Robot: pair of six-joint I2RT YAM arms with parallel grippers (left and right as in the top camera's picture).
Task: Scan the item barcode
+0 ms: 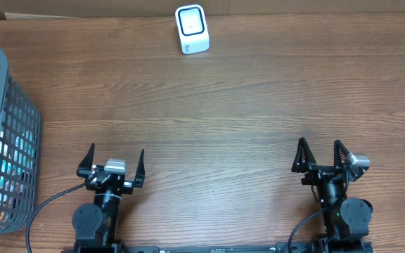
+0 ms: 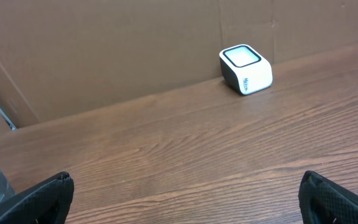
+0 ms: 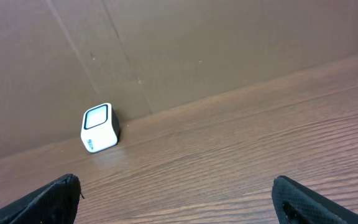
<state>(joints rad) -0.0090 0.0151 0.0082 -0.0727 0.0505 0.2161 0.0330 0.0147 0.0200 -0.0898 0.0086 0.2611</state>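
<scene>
Holding packets, the basket stands left; left gripper and right gripper gape empty.

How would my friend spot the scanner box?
Look along the far edge of the brown wooden table, where it meets the cardboard wall. There stands a small white cube-shaped scanner with a dark-framed window on top. Only it is white; the grey plastic basket sits far left.

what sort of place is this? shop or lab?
Probably a lab mock-up of a shop checkout: a small white box-shaped barcode scanner on a brown wood-grain table, a grey plastic mesh basket, and a plain brown cardboard backdrop.
</scene>
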